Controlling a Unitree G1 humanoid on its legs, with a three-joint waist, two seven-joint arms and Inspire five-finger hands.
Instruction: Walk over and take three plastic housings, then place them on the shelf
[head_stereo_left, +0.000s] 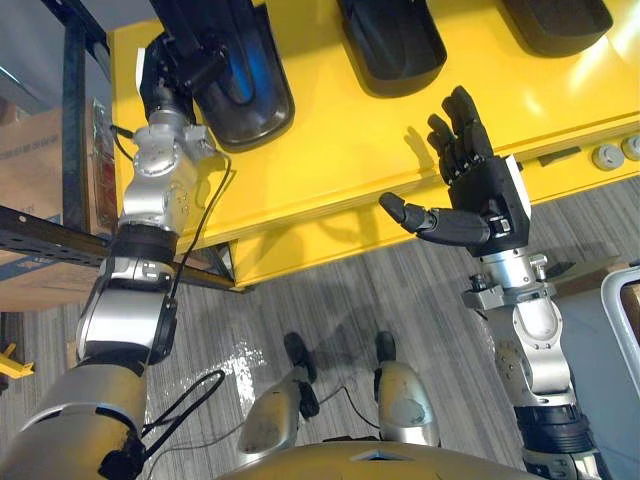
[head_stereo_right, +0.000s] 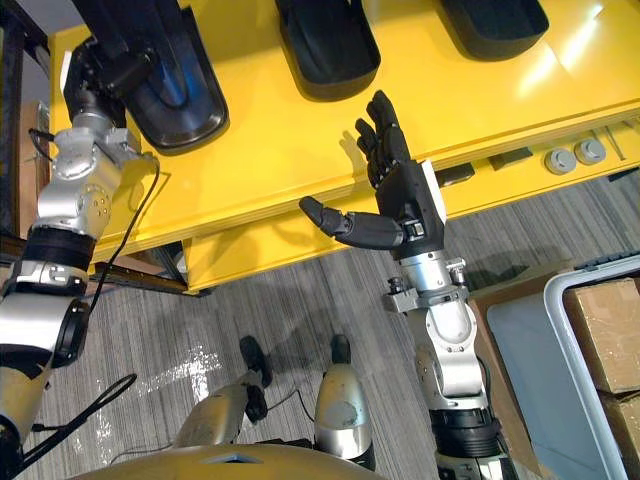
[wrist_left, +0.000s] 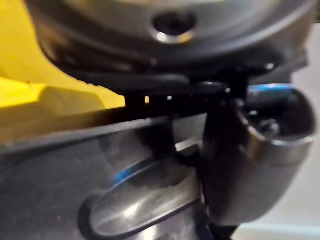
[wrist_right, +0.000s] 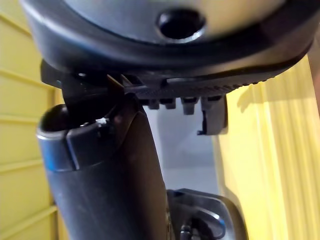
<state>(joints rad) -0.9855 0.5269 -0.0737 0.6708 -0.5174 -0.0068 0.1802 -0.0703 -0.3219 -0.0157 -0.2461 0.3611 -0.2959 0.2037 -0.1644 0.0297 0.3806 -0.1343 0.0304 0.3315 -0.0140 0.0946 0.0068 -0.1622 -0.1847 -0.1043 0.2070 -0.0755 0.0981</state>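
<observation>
Shelf (head_stereo_left: 350, 150): yellow, smooth, glossy, reflecting light.
Plastic housings (head_stereo_right: 330, 45): black, smooth, semi-gloss.
Floor (head_stereo_right: 250, 290): grey carpet, matt, streaked.
Cardboard boxes (head_stereo_right: 605, 330), near right: brown, matt.

three glossy black plastic housings (head_stereo_left: 395, 45) lined up on the flat yellow shelf (head_stereo_left: 340, 150), left hand (head_stereo_left: 180, 65) right up against the leftmost one (head_stereo_left: 245, 95). right hand (head_stereo_left: 480, 195) is over the front edge, fingers spread.

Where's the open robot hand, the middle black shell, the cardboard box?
Right robot hand (head_stereo_right: 405, 195): right eye view, dark middle.
Middle black shell (head_stereo_right: 328, 42): right eye view, hollow.
Cardboard box (head_stereo_right: 606, 325): right eye view, lower right.
</observation>
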